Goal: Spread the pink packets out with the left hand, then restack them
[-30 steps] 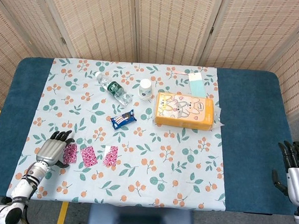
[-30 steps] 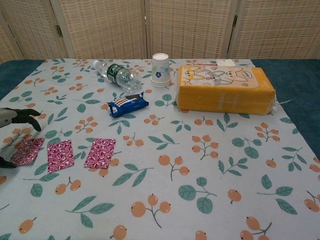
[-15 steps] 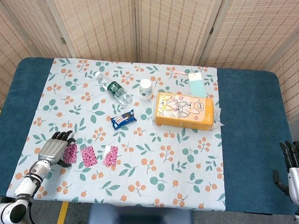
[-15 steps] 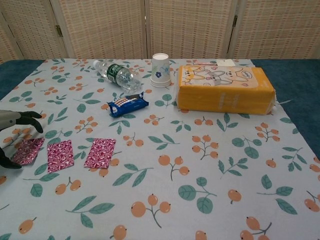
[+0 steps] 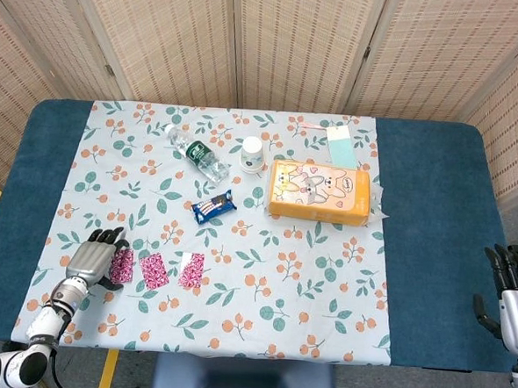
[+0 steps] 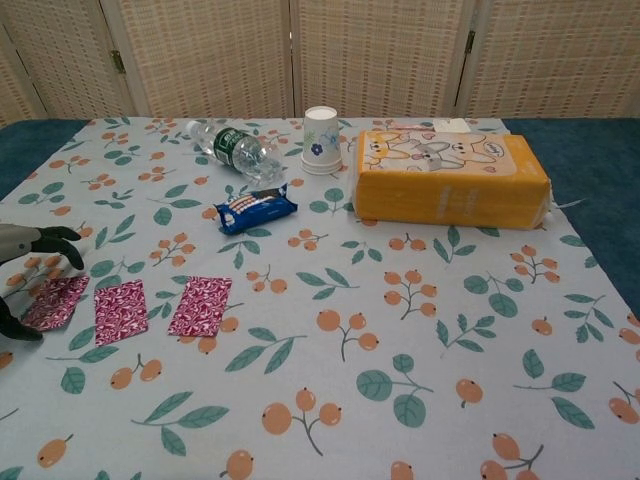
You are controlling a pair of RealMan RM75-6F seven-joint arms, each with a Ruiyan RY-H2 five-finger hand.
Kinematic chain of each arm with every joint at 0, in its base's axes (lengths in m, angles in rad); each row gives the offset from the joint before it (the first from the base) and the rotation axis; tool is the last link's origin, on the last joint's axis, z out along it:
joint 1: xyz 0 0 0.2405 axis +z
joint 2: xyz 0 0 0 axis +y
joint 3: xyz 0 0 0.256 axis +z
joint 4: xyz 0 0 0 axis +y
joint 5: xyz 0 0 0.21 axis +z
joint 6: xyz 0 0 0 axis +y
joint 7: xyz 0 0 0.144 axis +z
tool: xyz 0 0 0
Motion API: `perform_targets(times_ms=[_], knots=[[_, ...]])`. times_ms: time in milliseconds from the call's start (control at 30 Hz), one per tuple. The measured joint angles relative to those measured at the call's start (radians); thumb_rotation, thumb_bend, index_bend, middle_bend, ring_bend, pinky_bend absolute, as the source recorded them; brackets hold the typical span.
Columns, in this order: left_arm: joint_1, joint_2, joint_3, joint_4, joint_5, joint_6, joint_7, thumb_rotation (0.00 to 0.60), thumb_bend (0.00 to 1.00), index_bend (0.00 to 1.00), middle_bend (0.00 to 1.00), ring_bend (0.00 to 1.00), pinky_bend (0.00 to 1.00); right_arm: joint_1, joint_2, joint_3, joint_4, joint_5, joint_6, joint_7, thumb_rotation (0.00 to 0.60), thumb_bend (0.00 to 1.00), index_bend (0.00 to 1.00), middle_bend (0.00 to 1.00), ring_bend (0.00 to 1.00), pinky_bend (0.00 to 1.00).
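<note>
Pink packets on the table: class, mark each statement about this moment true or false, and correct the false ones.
1. The pink packets lie in one stack. False: three lie side by side, apart.
2. The bottle lies on its side. True.
3. The cup stands right of the yellow pack. False: it stands left of it.
4. The left hand is beside the leftmost packet. True.
5. The right hand holds a packet. False: it holds nothing.

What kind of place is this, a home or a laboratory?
Probably a staged test area, not a home: woven folding screens close off the table, and mixed items such as a water bottle lie on its floral cloth.
</note>
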Motion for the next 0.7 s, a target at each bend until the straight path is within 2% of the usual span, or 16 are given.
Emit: perform_targets(times_ms=[700], knots=[[-0.004, -0.003, 0.014, 0.021, -0.021, -0.008, -0.015, 0.571, 0.12, 0.28, 0.0, 0.0, 0.0, -0.005, 0.0, -0.004, -0.003, -0.005, 0.009, 0.0, 0.6, 0.48, 0.0, 0.07, 0.0, 0.0]])
